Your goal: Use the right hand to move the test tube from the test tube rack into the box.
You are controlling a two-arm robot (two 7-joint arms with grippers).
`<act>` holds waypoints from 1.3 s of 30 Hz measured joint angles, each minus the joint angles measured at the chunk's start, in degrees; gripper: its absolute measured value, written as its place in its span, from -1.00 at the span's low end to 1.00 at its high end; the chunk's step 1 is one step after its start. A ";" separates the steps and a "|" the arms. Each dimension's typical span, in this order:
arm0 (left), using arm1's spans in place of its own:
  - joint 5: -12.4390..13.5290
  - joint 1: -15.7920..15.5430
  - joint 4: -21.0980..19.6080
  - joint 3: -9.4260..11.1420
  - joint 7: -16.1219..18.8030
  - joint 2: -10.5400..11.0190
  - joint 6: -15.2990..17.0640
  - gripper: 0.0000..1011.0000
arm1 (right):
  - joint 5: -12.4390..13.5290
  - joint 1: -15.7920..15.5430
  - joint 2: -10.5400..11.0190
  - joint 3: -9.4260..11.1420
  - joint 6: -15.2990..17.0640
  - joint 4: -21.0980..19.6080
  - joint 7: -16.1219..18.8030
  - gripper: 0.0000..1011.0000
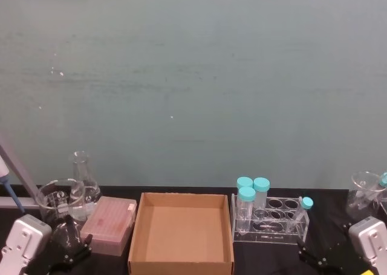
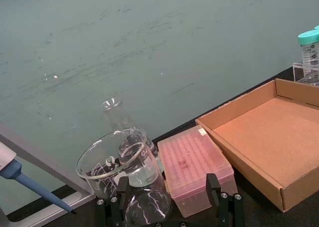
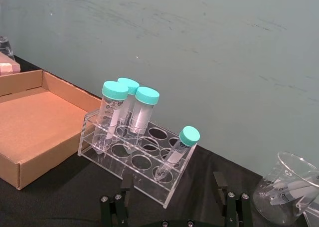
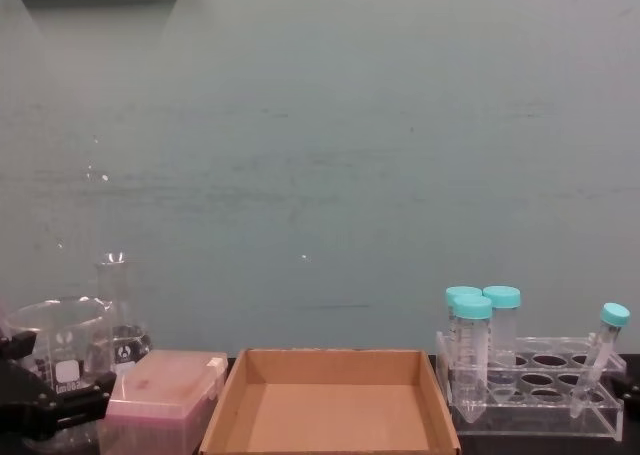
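Right claw (image 3: pixel 172 183), jaws apart, sits near the slim clear teal-capped tube (image 3: pixel 173 156). Leaning as it does, the tube could drag the clear acrylic rack (image 3: pixel 149 189) upward.

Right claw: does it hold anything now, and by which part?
Nothing. The right claw is open, apart from the test tube, which leans in the test tube rack.

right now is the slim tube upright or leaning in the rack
Leaning. The tube sits in an end hole of the rack, cap tilted sideways, while the three wide tubes stand straight.
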 joint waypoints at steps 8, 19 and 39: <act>0.00 0.00 0.00 0.00 0.00 0.00 0.00 0.98 | 0.00 0.00 0.00 0.00 0.00 0.00 0.00 0.98; 0.00 0.00 0.00 0.00 0.00 0.00 0.00 0.98 | 0.00 0.00 0.00 0.00 0.00 0.00 0.00 0.98; 0.00 0.00 0.00 0.00 0.00 0.00 0.00 0.98 | 4.60 1.30 -3.10 3.63 -2.66 3.00 4.33 0.98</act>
